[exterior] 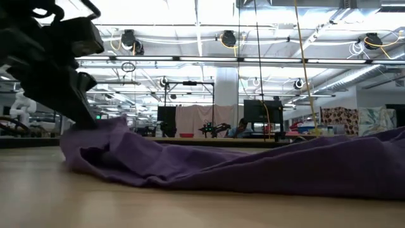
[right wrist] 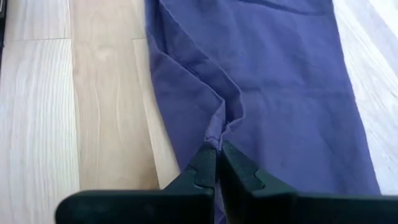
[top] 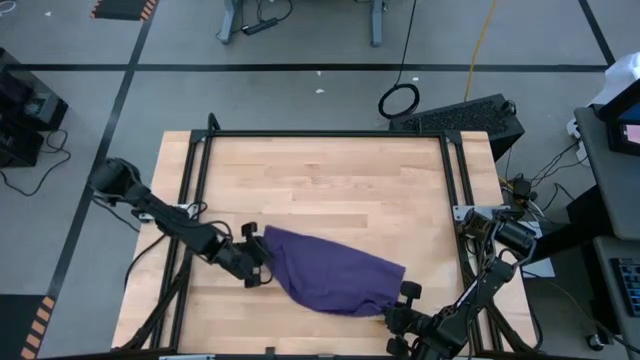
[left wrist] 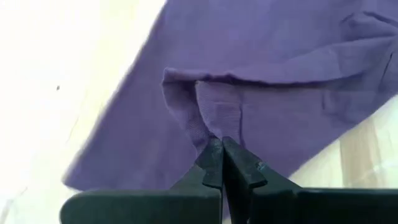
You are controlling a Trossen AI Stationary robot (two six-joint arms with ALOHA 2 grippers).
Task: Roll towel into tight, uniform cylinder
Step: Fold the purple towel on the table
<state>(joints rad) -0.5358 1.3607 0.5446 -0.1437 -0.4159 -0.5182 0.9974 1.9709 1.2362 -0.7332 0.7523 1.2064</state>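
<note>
Purple towel (top: 325, 270) pinched by both tools — tag hidden.

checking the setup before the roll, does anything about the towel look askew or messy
Yes. The small purple cloth towel lies bunched and wrinkled, slanted across the wooden tabletop, not flat or squared. The left gripper and right gripper each pinch an end, puckering the fabric there.

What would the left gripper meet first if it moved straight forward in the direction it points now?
Probably only more of the purple towel: the left gripper is shut on a pinched fold of it, and the cloth fills the way ahead.
</note>
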